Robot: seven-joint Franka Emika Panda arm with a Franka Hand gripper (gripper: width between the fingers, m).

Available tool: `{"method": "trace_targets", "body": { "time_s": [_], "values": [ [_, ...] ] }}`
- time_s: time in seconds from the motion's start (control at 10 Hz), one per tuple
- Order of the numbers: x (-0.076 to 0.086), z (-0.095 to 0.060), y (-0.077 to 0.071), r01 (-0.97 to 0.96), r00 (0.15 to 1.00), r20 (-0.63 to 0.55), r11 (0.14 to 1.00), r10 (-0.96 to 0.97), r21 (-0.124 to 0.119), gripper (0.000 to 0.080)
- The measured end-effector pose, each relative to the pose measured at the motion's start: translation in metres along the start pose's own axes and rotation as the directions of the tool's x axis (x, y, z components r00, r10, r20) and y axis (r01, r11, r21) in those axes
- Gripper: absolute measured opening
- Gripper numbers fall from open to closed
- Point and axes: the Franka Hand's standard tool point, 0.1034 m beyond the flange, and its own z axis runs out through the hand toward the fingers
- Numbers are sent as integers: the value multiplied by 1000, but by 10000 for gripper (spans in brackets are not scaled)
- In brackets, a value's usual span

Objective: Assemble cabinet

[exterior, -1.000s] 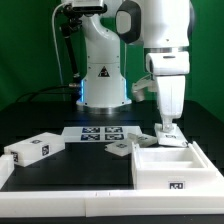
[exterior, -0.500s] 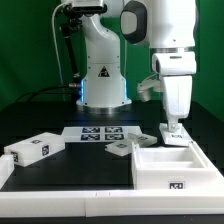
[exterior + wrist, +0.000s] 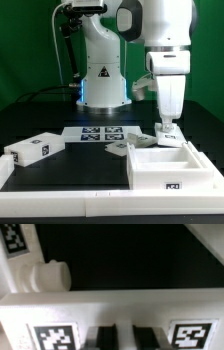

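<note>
Cabinet box point(image 3: 150, 178): white, open-topped, with a tag on its front wall. It stands on the black worktop point(image 3: 70, 178) at the near corner on the exterior view's right.

Gripper point(image 3: 166, 133): I see it pointing straight down over a tagged white panel behind the box. Its fingers point(image 3: 100, 339) are drawn almost together, with only a thin white strip between them. In my wrist view they look clamped on that panel, with a tag to either side.

Round peg point(image 3: 45, 277): white, standing out from a white part beside the clamped panel; I cannot tell which part.

Long block point(image 3: 30, 150): tagged, lying near the worktop's edge on the exterior view's left, well apart from the box.

Small panel point(image 3: 118, 148): flat, just beside the box's far corner.

Marker board point(image 3: 100, 132): flat, toward the far edge, between block and gripper.
</note>
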Motion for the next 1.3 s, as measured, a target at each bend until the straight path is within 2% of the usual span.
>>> {"method": "trace_targets", "body": {
  "time_s": [0.5,0.7,1.0,1.2,1.3],
  "values": [
    [-2,3,-1,7,1000,-2,1000,-7,3,69],
    [-7,2,21,25,1000,-7,1000,-25,-9,69],
    [-11,5,36,61,998,-12,998,-61,-13,69],
    [-16,5,49,168,986,-20,986,-168,-23,69],
    [-15,5,48,162,986,-22,987,-163,-22,69]
  ]
}}
